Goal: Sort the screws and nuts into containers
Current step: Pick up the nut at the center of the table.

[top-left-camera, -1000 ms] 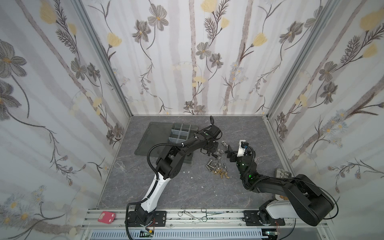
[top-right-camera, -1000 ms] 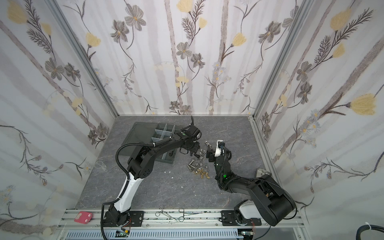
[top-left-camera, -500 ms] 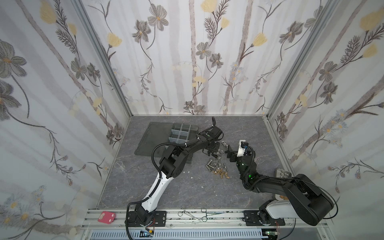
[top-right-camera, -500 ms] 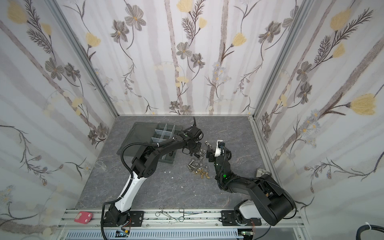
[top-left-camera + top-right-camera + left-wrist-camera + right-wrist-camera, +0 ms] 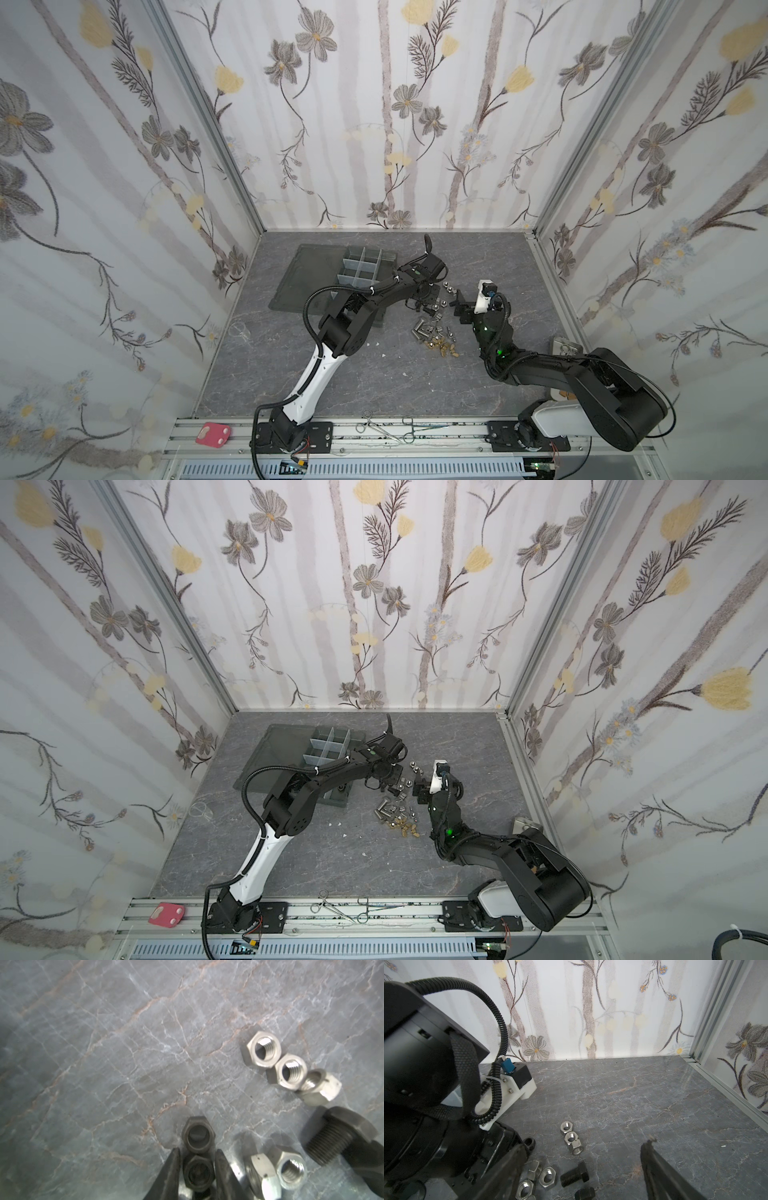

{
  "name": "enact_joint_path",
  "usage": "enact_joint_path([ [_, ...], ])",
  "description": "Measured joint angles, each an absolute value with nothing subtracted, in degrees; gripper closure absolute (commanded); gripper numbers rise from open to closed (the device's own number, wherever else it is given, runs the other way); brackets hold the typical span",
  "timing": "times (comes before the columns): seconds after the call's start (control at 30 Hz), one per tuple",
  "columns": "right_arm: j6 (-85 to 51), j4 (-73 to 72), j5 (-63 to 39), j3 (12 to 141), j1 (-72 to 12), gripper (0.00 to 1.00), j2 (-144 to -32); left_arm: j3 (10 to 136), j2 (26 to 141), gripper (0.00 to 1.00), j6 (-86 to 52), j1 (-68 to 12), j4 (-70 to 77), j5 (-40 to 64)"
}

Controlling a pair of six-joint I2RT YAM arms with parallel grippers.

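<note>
Left claw (image 5: 197, 1150) closing on a black nut (image 5: 198, 1172) lying on the surface (image 5: 104, 1064).
A second black nut (image 5: 198, 1136) touches it just past the fingertips, with silver nuts (image 5: 276, 1064) and a black bolt (image 5: 332, 1138) near. The right claw (image 5: 585, 1145) gapes wide, holding nothing, over the loose hardware (image 5: 432, 332) mid-surface. The box (image 5: 307, 270) with its cells (image 5: 361, 266) sits toward the far edge, left of centre.

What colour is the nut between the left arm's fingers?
Black, or very dark grey; the left wrist view shows the nut best.
</note>
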State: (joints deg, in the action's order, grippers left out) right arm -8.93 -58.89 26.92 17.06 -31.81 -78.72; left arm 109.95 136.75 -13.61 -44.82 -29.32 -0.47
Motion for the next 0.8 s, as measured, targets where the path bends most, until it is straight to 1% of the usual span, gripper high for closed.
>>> enact_joint_path([
  [0.1, -8.93, -58.89, 26.92, 17.06, -31.81, 0.14, -78.74, 109.32, 136.33, 0.75, -13.72, -44.97, -29.23, -0.73],
  [0.17, -8.93, -58.89, 26.92, 17.08, -31.81, 0.14, -78.74, 109.32, 136.33, 0.8, -13.74, -45.01, -29.23, -0.82],
  [0.27, -8.93, -58.89, 26.89, 17.12, -31.81, 0.14, -78.72, 109.49, 136.33, 0.8, -13.85, -45.06, -29.41, -0.84],
  [0.33, -8.93, -58.89, 26.92, 17.12, -31.81, 0.14, -78.67, 109.49, 136.31, 0.84, -13.93, -45.08, -29.41, -0.93],
  [0.63, -8.93, -58.87, 26.89, 17.12, -31.81, 0.14, -78.67, 110.24, 135.24, 0.85, -13.98, -44.77, -32.38, -2.9],
  [0.8, -8.93, -58.87, 26.89, 17.15, -31.81, 0.14, -78.65, 110.24, 131.94, 0.85, -14.41, -43.66, -32.86, -3.25],
])
